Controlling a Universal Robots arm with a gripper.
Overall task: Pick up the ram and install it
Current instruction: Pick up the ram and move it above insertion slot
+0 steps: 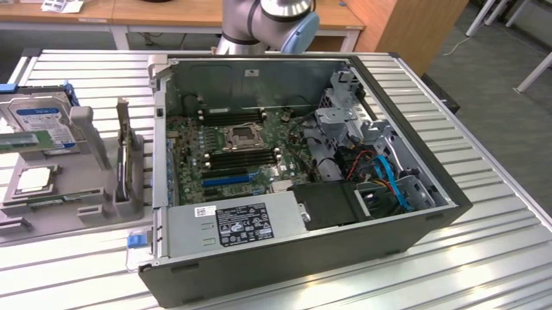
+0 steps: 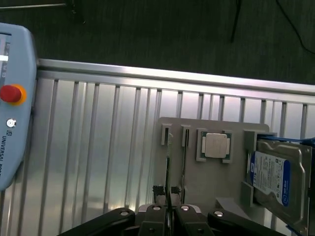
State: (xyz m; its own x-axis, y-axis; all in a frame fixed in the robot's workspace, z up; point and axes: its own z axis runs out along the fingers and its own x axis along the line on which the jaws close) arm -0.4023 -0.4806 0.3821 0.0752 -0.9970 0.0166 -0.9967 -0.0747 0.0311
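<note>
- The end effector (image 2: pixel 168 214) has its fingers drawn narrow, pinched on a thin board seen edge-on between them; this looks to be the ram (image 2: pixel 167 182).
- In the exterior view the ram (image 1: pixel 24 141) is a green stick with a white label. It hangs level above the grey holder (image 1: pixel 86 194) at the exterior view's left, in front of the hard drive (image 1: pixel 39 119) and clear of the holder's slots.
- The hard drive, silver with a blue label, stands in the holder's far end, and a square processor chip (image 1: pixel 35 179) lies in its recess nearer the camera.
- An expansion card (image 1: pixel 125 152) stands upright on the side of the holder nearest the computer case (image 1: pixel 302 265).
- The case lies open on the slatted metal table (image 1: pixel 492 258), well apart from the ram.
- Inside the case, black memory slots (image 1: pixel 240 158) run beside the processor socket (image 1: pixel 240 137), and a power supply (image 1: pixel 233 223) sits along the near wall.
- The robot arm (image 1: pixel 267 19) rises behind the case.
- In the wrist view a teach pendant (image 2: pixel 12 113) with a red button lies on the table, apart from the holder.
</note>
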